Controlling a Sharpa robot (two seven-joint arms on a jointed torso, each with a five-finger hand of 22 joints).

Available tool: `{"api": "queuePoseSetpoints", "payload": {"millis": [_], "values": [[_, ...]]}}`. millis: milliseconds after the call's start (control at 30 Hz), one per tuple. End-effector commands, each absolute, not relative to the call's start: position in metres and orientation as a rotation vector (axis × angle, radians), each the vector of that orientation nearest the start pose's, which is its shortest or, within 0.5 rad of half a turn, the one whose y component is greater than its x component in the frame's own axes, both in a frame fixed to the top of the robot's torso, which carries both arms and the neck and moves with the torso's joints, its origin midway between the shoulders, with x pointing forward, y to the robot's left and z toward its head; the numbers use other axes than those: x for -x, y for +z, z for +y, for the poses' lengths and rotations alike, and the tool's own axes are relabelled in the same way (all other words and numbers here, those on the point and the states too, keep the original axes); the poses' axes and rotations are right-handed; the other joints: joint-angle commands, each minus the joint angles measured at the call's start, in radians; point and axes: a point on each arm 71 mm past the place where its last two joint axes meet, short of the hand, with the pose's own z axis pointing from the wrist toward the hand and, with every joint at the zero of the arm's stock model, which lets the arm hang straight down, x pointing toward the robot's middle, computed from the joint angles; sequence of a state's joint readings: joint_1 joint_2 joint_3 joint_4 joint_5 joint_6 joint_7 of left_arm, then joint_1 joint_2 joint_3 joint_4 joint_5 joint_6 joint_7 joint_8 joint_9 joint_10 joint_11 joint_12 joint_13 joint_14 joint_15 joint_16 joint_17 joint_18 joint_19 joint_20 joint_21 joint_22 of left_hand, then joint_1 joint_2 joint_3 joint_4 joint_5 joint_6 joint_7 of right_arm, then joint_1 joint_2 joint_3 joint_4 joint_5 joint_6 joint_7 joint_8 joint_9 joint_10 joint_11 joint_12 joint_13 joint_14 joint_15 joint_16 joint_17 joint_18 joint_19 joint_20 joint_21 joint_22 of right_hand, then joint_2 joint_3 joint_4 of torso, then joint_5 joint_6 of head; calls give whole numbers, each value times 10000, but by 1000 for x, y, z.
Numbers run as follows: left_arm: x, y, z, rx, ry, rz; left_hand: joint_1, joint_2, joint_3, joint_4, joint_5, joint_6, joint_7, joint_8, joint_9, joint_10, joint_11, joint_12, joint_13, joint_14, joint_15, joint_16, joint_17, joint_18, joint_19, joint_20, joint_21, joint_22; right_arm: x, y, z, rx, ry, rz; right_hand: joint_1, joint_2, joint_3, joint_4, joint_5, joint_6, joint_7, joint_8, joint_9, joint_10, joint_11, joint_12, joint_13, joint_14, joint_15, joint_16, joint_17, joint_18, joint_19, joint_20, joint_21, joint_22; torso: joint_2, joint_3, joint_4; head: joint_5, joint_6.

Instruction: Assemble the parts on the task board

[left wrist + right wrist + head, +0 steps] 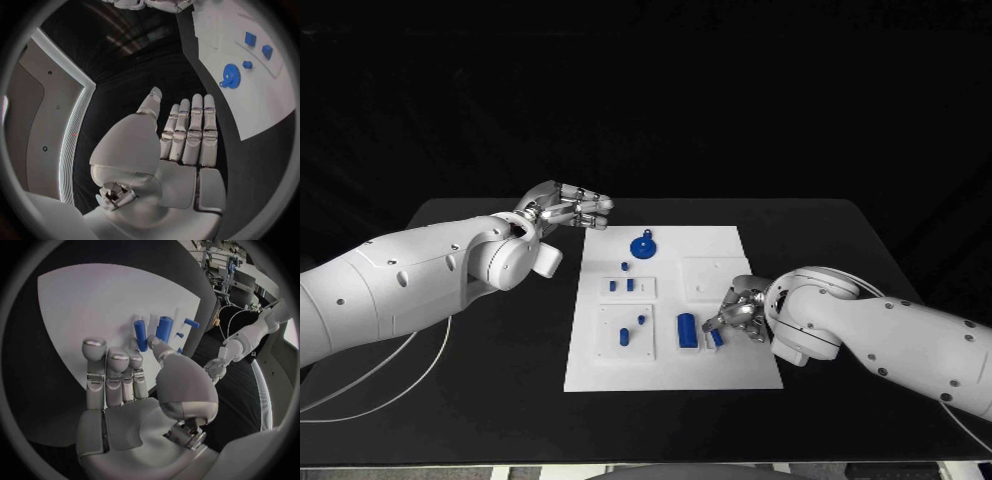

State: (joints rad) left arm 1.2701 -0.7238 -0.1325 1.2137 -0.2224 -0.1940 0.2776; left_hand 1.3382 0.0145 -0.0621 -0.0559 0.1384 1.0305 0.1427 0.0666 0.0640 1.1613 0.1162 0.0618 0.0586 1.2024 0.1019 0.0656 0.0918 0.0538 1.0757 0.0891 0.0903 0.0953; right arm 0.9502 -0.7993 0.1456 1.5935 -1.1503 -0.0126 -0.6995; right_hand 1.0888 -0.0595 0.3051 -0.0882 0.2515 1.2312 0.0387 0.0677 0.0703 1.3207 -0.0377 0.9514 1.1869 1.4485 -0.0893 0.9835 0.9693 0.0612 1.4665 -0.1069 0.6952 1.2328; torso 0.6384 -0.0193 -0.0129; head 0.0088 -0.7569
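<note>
Left hand (568, 210) is held off the far-left corner of the board (747, 370), over bare black table (473, 400). Fingers are seen straight and side by side in the left wrist view, nothing in them, nothing touched.

Just past its fingertips on the board: blue gear (643, 246), lying flat, loose by the look of it. Nearer the robot from the gear: a small blue peg (626, 266), then two short blue pieces (622, 286) standing in a raised white block. Nearer still, a second block with a small blue pin (625, 337) and another beside it.

Blue cylinder (687, 329) is seen just left of the right hand, in the near-right block. A second blue cylinder (140, 335) is seen beside it in the right wrist view.

Right hand (741, 316) is lowered at the board's right side, fingers curled, thumb tip close to that second cylinder. Contact cannot be confirmed; nothing appears to be gripped.

Progress, as a judgement: partly done. Several pieces appear seated in blocks. Gear and at least one small peg look unplaced. The square recess ahead of the right hand looks unfilled.
</note>
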Motion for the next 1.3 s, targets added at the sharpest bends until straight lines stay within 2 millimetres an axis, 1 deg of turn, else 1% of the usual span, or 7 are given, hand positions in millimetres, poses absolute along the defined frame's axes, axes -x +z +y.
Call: {"api": "queuePoseSetpoints", "payload": {"millis": [33,600,967,1033,1100,1133,1300], "values": [[-541,-195,233,8804,-13181,16163,-29,12,-28,52,-1,-88,-11,-11,16,-74,30,17,9,-6,38,-15,11,-95,-18,2,50,11,-435,-273,-190,-3723,3089,23626,40,-8,1,56,-35,-7,31,-42,-15,1,-37,-17,-4,5,-31,-23,1,61,504,-78,2,-5,2,2,-12,2,-11],[-541,-196,233,8805,-13149,16227,-52,6,-37,90,-5,-95,-8,-11,16,-86,35,17,9,-15,42,-16,11,-94,-21,5,47,11,-431,-275,-188,-3625,3155,23860,-94,144,-21,239,-135,103,-13,-40,-10,63,-59,31,2,12,-36,-19,4,39,507,-81,38,-1,0,3,-7,14,-33],[-542,-196,233,8745,-13107,16242,-40,-4,-36,111,-4,-107,-5,-12,16,-105,43,16,9,-40,51,-19,7,-93,-31,11,39,8,-431,-275,-188,-3664,3186,23797,-232,107,-61,440,-295,95,-12,-43,-13,59,-58,0,-26,14,-38,-13,8,36,506,-87,43,-9,1,2,-8,15,-42],[-542,-196,233,8742,-13101,16242,-40,-4,-36,111,-4,-107,-5,-12,16,-105,43,16,9,-40,51,-19,7,-93,-31,11,39,8,-431,-275,-188,-3665,3186,23794,-297,44,-81,561,-415,92,-8,-42,-14,63,-54,-5,-34,9,-37,-24,-1,40,505,-88,29,-21,0,1,-6,14,-49],[-542,-196,233,8741,-13095,16242,-40,-4,-36,111,-4,-107,-5,-12,16,-105,43,16,9,-40,51,-19,7,-93,-31,11,39,8,-431,-275,-188,-3671,3186,23787,-417,-126,-65,798,-740,88,5,-41,-13,52,-48,-28,-52,6,-35,-29,-4,49,502,-87,18,-30,0,-2,-11,13,-51],[-542,-196,233,8740,-13092,16241,-40,-4,-36,111,-4,-107,-5,-12,16,-105,43,16,9,-40,51,-19,7,-93,-31,11,39,8,-431,-275,-188,-3677,3185,23782,-375,-278,44,1023,-810,92,-5,-40,-10,53,-21,-33,-61,7,-49,-28,-1,57,503,-80,22,-33,1,-3,-13,13,-49],[-542,-196,232,8732,-13086,16250,-40,-4,-36,111,-4,-107,-5,-12,16,-105,43,16,9,-40,51,-19,7,-93,-31,11,39,8,-432,-275,-188,-3693,3182,23770,-393,-720,119,1862,-1480,76,38,-40,-5,35,-17,-73,-103,5,-21,-47,-7,81,502,-73,-5,-58,-3,0,-9,19,-51]]}}
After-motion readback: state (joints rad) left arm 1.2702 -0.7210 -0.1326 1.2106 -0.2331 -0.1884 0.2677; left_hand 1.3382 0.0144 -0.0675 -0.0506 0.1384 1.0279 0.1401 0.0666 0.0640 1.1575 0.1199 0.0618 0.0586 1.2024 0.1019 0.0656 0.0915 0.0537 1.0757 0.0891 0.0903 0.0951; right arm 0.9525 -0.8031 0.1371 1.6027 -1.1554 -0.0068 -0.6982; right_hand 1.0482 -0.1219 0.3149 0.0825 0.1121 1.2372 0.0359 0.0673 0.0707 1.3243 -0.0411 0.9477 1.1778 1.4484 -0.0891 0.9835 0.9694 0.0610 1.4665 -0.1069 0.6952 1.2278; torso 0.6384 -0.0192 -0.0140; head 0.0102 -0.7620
